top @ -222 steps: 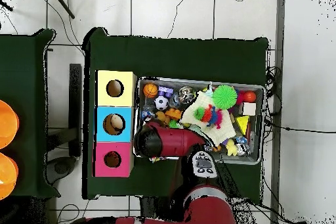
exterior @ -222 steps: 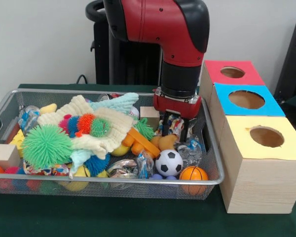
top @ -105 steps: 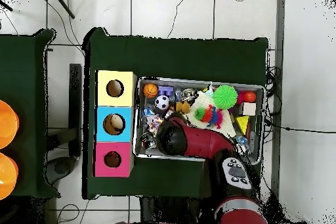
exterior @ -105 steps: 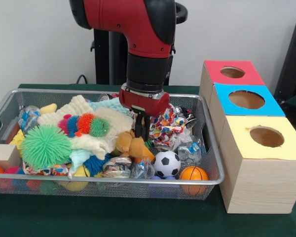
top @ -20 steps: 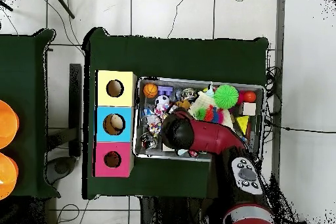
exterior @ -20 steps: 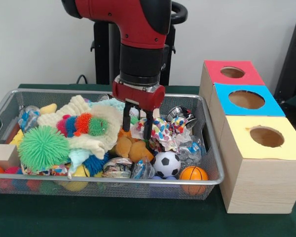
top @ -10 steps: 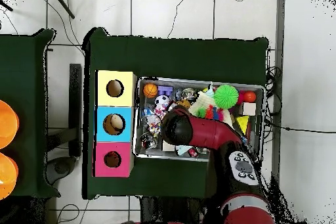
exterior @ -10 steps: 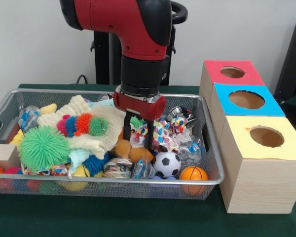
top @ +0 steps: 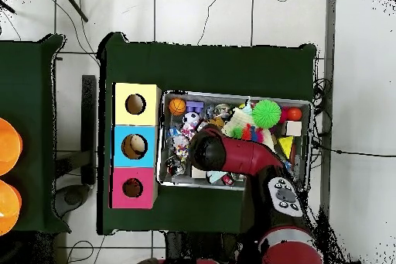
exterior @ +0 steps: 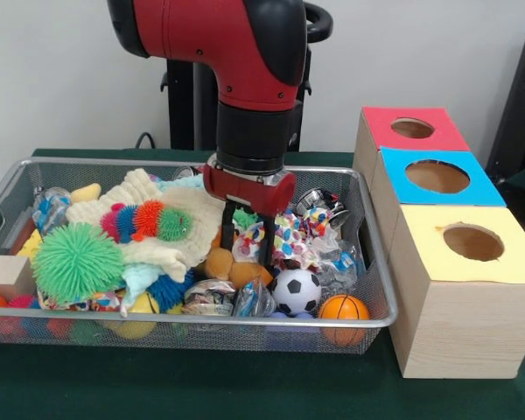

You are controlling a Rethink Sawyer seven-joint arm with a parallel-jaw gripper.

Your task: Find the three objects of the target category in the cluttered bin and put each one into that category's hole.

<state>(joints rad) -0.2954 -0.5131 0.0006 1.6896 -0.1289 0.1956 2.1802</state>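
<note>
The end effector [exterior: 248,238] is down inside the wire bin [exterior: 381,289], its two dark fingers [exterior: 268,248] spread apart on either side of a crinkly, brightly dotted wrapper [exterior: 249,243] — open around it, with no squeeze that can be seen. Right under the fingers lie two tan plush lumps [exterior: 232,267], touching the wrapper's lower edge. Just to one side of the end effector, toward the boxes, sits more shiny wrapped clutter [exterior: 319,236]; in front of it, against the bin's near wall, are a small soccer ball [exterior: 297,290] and, beside that, an orange basketball [exterior: 343,308]. On the other side of the end effector a cream knitted cloth [exterior: 171,229] is draped over the pile, carrying a fuzzy caterpillar toy [exterior: 147,219] in red, orange, blue and green, and further out from it a large green spiky ball [exterior: 79,259]. A wooden cube [exterior: 7,275] rests well apart at the bin's far end. Outside the bin, beyond the wrapped clutter, three wooden boxes stand in a row on the green bench [exterior: 192,385] — the yellow-topped box [exterior: 469,280] nearest the basketball, then the blue-topped box [exterior: 437,179], then the red-topped box [exterior: 411,128], each with a round hole. From overhead, the arm [top: 232,158] covers the middle of the bin, and something pale lies in the blue box's hole [top: 136,146].
</note>
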